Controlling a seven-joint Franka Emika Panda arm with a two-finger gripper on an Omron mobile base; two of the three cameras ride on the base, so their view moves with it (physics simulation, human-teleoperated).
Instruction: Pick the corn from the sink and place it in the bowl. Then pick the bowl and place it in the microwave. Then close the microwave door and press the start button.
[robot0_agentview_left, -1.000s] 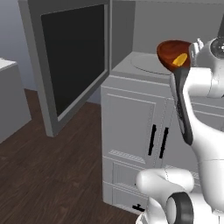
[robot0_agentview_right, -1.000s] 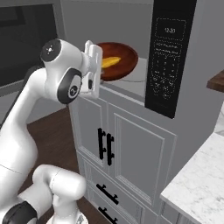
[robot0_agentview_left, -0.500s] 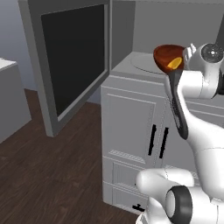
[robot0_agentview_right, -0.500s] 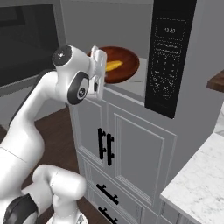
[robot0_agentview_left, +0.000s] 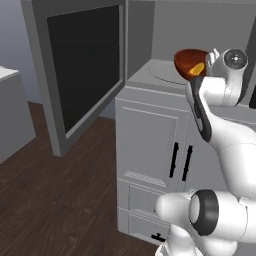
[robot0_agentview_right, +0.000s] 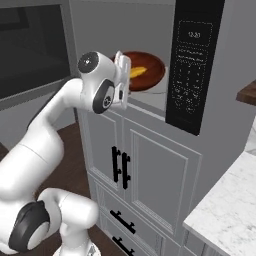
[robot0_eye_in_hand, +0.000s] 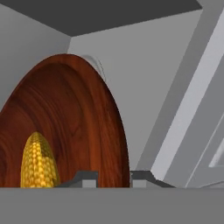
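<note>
So the gripper (robot0_eye_in_hand: 113, 178) is clamping the rim of the bowl (robot0_eye_in_hand: 74, 127) between its 2 dark fingertips (robot0_eye_in_hand: 85, 178), 1 on each face of the rim, as the hand view is showing it. The corn (robot0_eye_in_hand: 38, 162) is lying inside the bowl, down near the gripped edge.

From the right base view the bowl (robot0_agentview_right: 147, 70) is sitting just inside the open front of the microwave (robot0_agentview_right: 150, 95), over the pale cavity floor, with the corn (robot0_agentview_right: 138, 71) showing as a yellow streak across it. I can't tell whether the bowl is touching the floor or hanging just above it. The gripper (robot0_agentview_right: 123, 75) is sticking out from the white wrist right at the bowl's near edge.

In the left base view the microwave door (robot0_agentview_left: 82, 70) is standing wide open, swung out to the left, with its dark window facing the camera. The bowl (robot0_agentview_left: 187, 61) is tilting a bit over the turntable plate (robot0_agentview_left: 162, 72), and the corn (robot0_agentview_left: 197, 69) is peeking out beside the wrist.
</note>
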